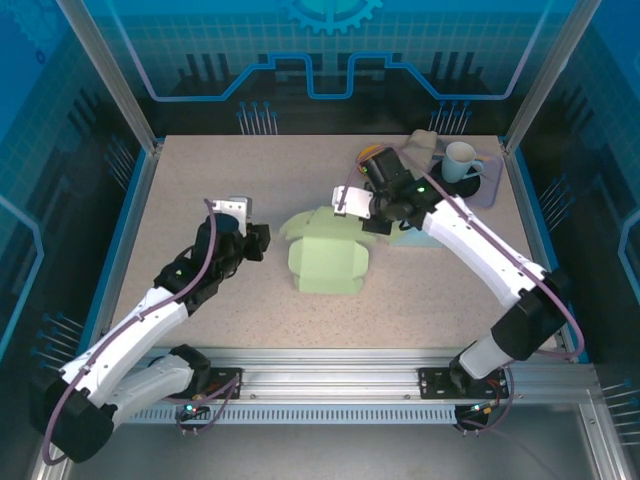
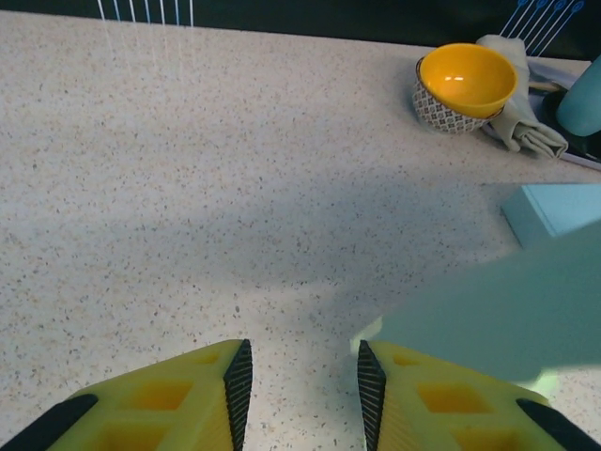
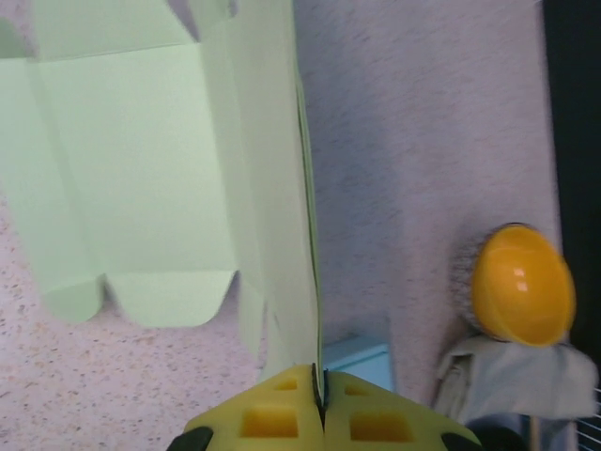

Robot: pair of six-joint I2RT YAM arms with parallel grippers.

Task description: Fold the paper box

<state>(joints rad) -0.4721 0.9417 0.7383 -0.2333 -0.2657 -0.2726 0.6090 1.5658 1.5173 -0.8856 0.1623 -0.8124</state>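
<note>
Left gripper (image 2: 305, 366): fingers apart, nothing between them, well above the table (image 1: 200, 190). The paper box (image 1: 330, 262) hangs just to its right, a pale green blank, bent at its creases. One panel crosses in front of this gripper's right finger in the left wrist view.

Right gripper (image 3: 321, 399): fingers pressed together on a raised side panel of the box, with the sheet edge running straight out ahead of the pads. The rest of the blank hangs bent to its left. Yellow bowl (image 3: 521, 287) and light blue box (image 3: 362, 352) sit off to its right.

Judgement: thin card, very light, floppy away from the creases. Likely to slide on the table and buckle if pinched mid-panel. Best hold is a panel edge close to a crease, with the other gripper pinning the base.
</note>
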